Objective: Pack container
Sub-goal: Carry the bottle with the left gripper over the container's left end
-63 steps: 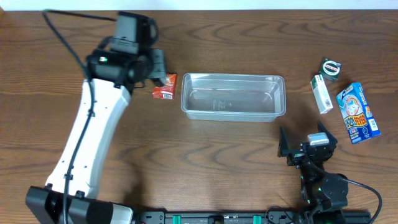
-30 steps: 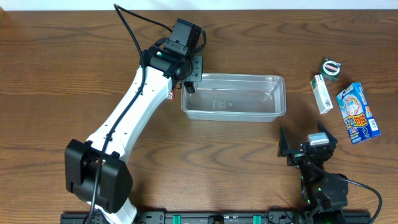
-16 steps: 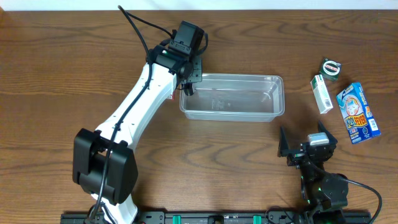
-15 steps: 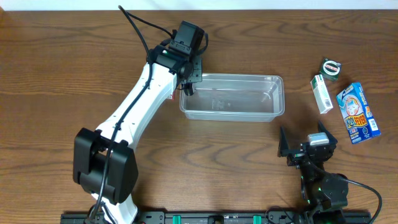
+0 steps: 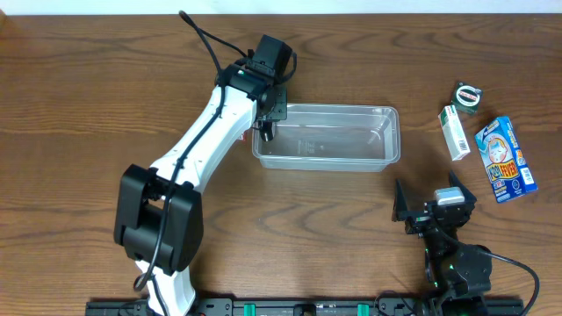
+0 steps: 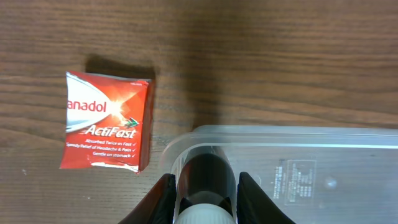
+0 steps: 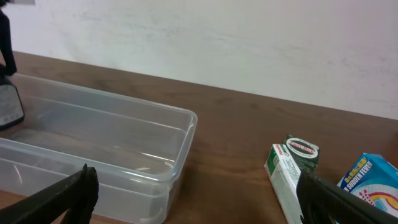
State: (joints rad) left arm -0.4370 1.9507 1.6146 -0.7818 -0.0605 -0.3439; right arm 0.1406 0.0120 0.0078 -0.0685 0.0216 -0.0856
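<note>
Two claws show from above; the left claw (image 5: 269, 123) hangs over the left end of the clear, long, shallow plastic container (image 5: 327, 109), which runs off to that claw's right across the brown wooden table (image 5: 88, 105); the right claw (image 5: 433, 205) sits low by its base, fingers spread wide, with the container ahead and to its left; ahead and to its right lie a slim white-and-green carton (image 5: 454, 132), a small square green box with a round white label (image 5: 466, 94) and a blue cardboard box (image 5: 505, 160), all well apart from the container.

From the left wrist, the left claw's fingers (image 6: 165, 193) press on both sides of a dark cylindrical object with a pale end (image 6: 206, 180), gripping it over the container's rounded corner; a small red Panadol ActiFast box (image 6: 107, 121) lies flat on the wood to the claw's left, just beside that corner and outside the rim.

From the right wrist, the right claw's dark fingertips (image 7: 62, 193) stand far apart; the container lies ahead and left of them, the carton and blue box ahead and right.
</note>
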